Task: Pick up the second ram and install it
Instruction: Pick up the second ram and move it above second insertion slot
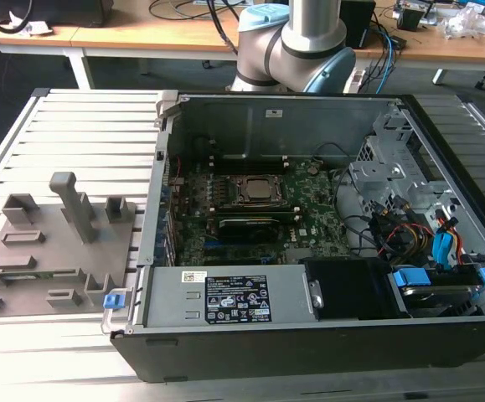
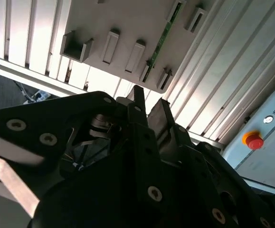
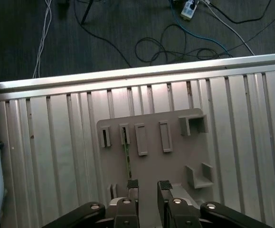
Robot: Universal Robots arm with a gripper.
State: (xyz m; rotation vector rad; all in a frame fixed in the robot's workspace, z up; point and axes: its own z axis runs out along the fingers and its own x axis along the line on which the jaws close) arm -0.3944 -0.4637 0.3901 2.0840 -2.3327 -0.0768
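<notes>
Slatted table [image 3: 251, 142] with grey holder [image 3: 174, 166]; ram stick [image 3: 127, 159] on edge in its slot, not yet lifted, installation undone; gripper [image 3: 148, 185] over holder, jaws parted slightly, holding nothing.

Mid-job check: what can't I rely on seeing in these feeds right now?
- Chips on the second ram: it stands edge-on in both wrist views, so they are unreadable.
- Memory slots on the motherboard: too small in the exterior view to tell filled from empty.
- Upper part of the arm: cut off by the exterior view's top edge.
</notes>
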